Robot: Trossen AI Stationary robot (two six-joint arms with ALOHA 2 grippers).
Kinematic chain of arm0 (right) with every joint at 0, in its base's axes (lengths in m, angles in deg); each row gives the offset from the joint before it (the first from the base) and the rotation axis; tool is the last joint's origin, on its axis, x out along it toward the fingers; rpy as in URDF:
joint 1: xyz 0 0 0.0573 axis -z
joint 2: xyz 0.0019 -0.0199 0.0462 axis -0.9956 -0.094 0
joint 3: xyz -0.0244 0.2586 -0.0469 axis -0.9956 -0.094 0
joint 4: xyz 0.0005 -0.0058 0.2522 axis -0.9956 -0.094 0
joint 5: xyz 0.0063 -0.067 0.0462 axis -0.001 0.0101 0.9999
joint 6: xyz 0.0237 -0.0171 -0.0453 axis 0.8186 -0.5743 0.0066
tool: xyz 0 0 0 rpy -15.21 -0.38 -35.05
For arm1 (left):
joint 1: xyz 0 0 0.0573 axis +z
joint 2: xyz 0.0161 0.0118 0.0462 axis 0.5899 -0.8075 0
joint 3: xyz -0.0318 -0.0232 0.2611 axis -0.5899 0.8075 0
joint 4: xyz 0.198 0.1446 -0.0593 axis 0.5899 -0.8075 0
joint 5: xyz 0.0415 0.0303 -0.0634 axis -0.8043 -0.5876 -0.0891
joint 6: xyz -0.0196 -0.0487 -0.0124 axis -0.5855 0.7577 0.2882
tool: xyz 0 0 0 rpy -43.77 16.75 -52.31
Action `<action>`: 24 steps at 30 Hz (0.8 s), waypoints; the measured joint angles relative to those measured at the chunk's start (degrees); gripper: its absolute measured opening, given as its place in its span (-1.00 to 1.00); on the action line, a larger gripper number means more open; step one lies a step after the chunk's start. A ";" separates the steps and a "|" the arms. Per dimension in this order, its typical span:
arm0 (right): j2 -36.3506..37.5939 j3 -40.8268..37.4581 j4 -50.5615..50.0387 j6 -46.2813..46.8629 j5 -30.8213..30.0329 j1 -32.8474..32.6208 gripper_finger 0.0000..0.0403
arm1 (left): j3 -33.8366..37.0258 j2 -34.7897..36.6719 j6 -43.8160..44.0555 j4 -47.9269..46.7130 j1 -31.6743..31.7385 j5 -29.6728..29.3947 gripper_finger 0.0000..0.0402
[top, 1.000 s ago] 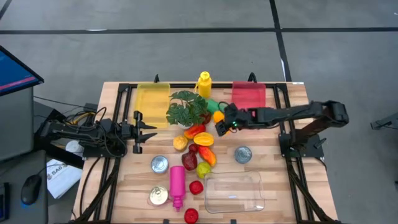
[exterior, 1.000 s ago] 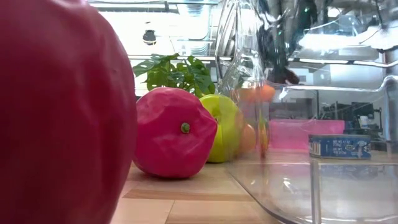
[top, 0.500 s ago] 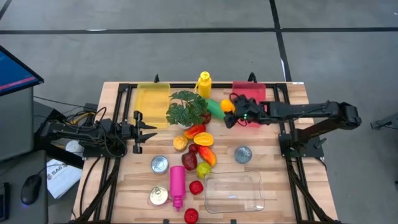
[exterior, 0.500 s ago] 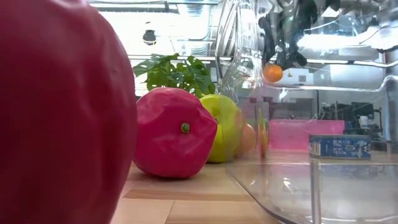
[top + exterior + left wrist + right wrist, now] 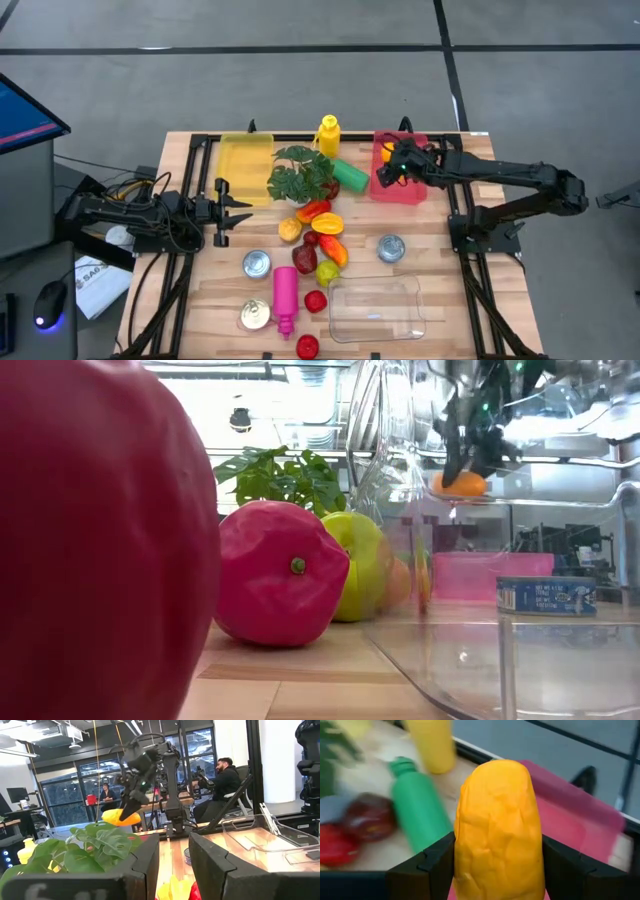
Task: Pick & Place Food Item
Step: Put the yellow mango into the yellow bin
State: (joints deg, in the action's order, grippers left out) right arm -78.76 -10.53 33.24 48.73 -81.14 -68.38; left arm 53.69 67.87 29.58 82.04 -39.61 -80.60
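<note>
My right gripper [image 5: 386,166] is shut on an orange-yellow oblong food item [image 5: 497,830], held up in the air over the near left part of the pink bin [image 5: 408,188] at the table's far right. The item also shows in the low view [image 5: 459,485] and in the left wrist view [image 5: 122,816]. A pile of other toy foods [image 5: 320,235] lies on the table's middle. My left gripper [image 5: 238,208] is open and empty at the table's left side. My right gripper pinches the orange-yellow item between its two fingers [image 5: 427,865], on its two long sides [image 5: 465,855]. The item's rounded end sticks out past the fingertips. In the low view the fingers come from above and the item [image 5: 459,485] hangs at their ends, clear of table and bin.
A potted plant [image 5: 300,172], a green bottle [image 5: 350,175] and a yellow bottle [image 5: 328,135] stand left of the pink bin. A yellow bin [image 5: 245,160] is at the far left. Cans [image 5: 390,247], a pink bottle [image 5: 286,292] and a clear container [image 5: 375,305] lie nearer.
My right gripper has carried the orange-yellow item from beside the food pile toward the table's far right, rising with it, until it is over the pink bin. It has stayed shut on the item.
</note>
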 joint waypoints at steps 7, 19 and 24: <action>-3.84 -0.04 0.45 -1.19 -0.20 1.31 0.17 | 0.01 0.00 0.00 -0.01 0.01 0.00 -0.53; -1.58 -0.04 14.98 -12.30 0.02 -2.44 0.17 | 0.00 -0.01 0.00 2.41 0.00 0.01 -0.53; 0.07 -0.04 21.69 -18.46 0.21 -4.40 0.17 | 0.01 0.00 0.00 8.41 0.00 0.02 -0.53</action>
State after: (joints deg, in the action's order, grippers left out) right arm -78.69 -10.57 54.93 30.27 -80.93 -72.78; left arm 53.70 67.87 29.58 90.45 -39.61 -80.58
